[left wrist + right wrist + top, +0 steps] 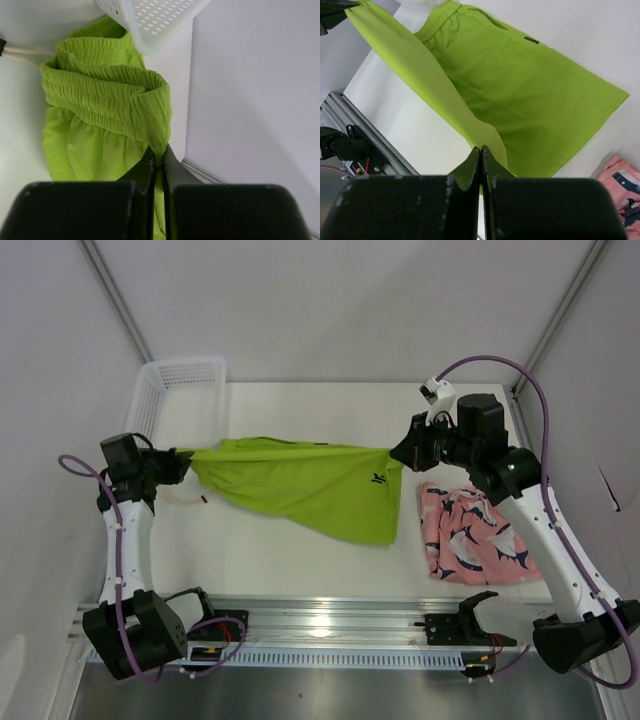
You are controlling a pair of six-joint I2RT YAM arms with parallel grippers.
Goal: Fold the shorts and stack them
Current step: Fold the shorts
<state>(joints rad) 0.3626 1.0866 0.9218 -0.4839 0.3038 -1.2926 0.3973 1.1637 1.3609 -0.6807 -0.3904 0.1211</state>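
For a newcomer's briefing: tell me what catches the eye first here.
The lime green shorts hang stretched across the table's middle, pinched at one end by the left gripper and at the other by the right gripper. The pink fish-print shorts lie at the right, beside the right arm.

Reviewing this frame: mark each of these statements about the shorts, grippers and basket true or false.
1. The left gripper and right gripper each pinch the lime green shorts. True.
2. The pink shorts lie in the white basket. False: they lie on the table, to the right of the green pair.
3. The lime green shorts are folded on top of the pink shorts. False: they are held spread between the two grippers, not on the pink pair.
4. The white basket sits at the table's far left corner. True.
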